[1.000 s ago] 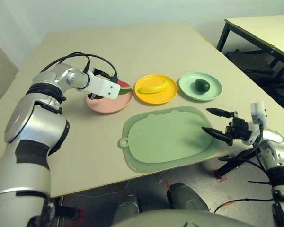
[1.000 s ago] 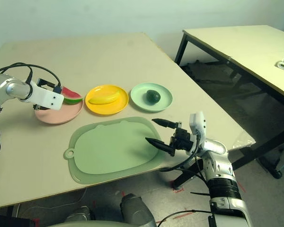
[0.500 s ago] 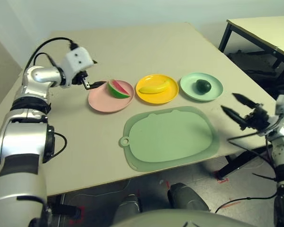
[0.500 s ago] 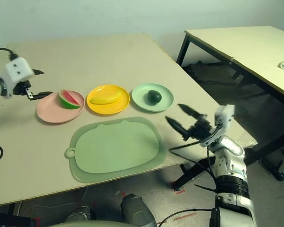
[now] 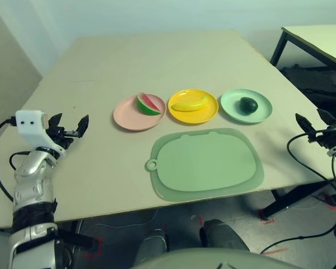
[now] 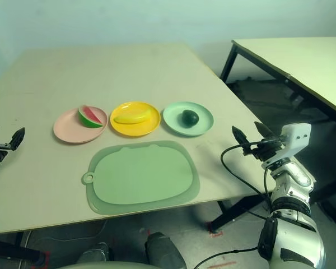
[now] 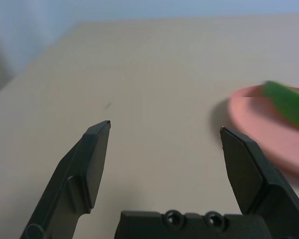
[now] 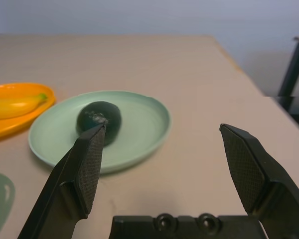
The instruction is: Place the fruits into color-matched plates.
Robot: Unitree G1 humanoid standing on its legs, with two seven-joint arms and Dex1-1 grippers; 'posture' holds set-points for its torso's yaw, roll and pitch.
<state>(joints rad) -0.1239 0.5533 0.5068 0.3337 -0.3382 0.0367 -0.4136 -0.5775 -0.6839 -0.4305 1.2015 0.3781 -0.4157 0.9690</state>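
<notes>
Pink plate (image 5: 129, 115) holds watermelon (image 5: 148, 104) (likely upright); both grippers empty.

Red toy watermelon wedge with green rind (image 5: 148, 104), yellow toy banana (image 5: 189, 103), small dark green toy avocado (image 5: 248, 105), big light green mat (image 5: 207, 163)

- Bright, even, diffuse light across the desk (image 5: 157, 61); shadows faint and soft.
- No glare.
- Left wrist view: pink plate (image 7: 269, 124) is smeared and out of focus.

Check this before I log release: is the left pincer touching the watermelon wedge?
Apart. In the left eye view the left pincer sits well clear of the watermelon wedge, with bare table between them.
</notes>
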